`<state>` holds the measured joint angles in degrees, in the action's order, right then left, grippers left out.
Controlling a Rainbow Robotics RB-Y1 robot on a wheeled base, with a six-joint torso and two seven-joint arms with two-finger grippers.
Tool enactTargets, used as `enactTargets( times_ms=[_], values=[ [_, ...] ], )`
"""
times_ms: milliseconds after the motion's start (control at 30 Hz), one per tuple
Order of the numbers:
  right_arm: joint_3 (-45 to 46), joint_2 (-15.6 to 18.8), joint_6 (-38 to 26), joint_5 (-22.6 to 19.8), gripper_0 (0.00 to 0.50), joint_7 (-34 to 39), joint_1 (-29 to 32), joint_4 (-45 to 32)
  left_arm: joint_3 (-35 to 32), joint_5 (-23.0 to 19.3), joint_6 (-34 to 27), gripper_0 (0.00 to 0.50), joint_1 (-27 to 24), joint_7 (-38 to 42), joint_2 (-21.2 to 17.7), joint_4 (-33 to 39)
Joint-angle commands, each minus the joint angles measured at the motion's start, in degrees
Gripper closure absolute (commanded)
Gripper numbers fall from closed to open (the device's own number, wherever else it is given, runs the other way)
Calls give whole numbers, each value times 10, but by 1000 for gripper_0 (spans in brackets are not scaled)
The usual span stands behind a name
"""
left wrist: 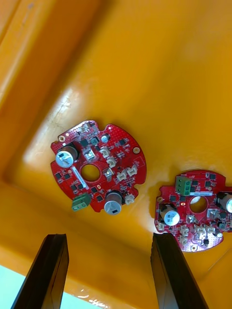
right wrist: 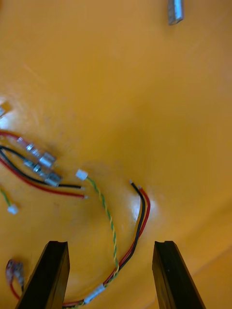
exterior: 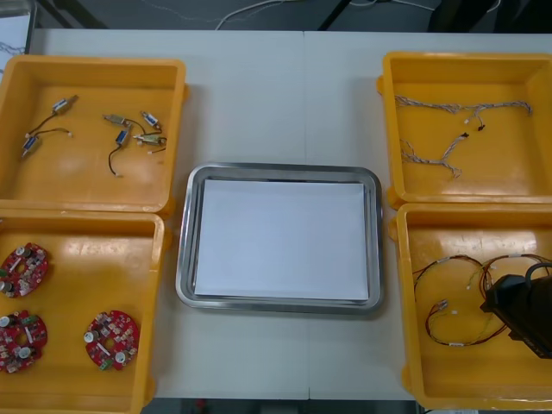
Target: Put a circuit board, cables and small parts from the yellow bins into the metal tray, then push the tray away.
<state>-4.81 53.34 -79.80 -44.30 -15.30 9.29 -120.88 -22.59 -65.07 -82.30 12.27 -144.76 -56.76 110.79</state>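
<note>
The right gripper is hanging wide open over red and yellow cables in the yellow bin at 4 o'clock from the metal tray. The left gripper is hanging open over a round red circuit board in the other yellow bin at 8 o'clock.

Metal tray lies between yellow bins — these hold boards, cables, small metal parts.
</note>
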Motion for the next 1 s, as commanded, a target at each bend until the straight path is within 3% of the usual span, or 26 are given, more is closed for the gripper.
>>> enactTargets(
  times_ms=[33,267,567,667,733,800,833,1000],
  values=[
    [-34,-4,25,27,0,17,10,17,24,6,24,0,31,-27,-16,0],
    [-49,-4,48,30,0,12,10,39,48,21,63,0,64,-31,-15,16],
    [-54,-7,57,35,0,12,10,42,53,75,57,0,85,-37,18,46],
    [-54,-7,57,35,151,11,10,42,61,81,58,0,89,-38,22,52],
    [-54,-7,58,34,359,11,8,42,67,86,62,0,91,-39,27,56],
    [-54,-7,58,33,468,11,6,42,73,92,64,0,91,-40,36,59],
    [-54,-7,58,33,500,11,6,42,76,94,65,0,91,-40,40,60],
    [-54,-8,56,33,500,8,-2,42,97,108,82,0,91,-40,57,62]
  ],
)
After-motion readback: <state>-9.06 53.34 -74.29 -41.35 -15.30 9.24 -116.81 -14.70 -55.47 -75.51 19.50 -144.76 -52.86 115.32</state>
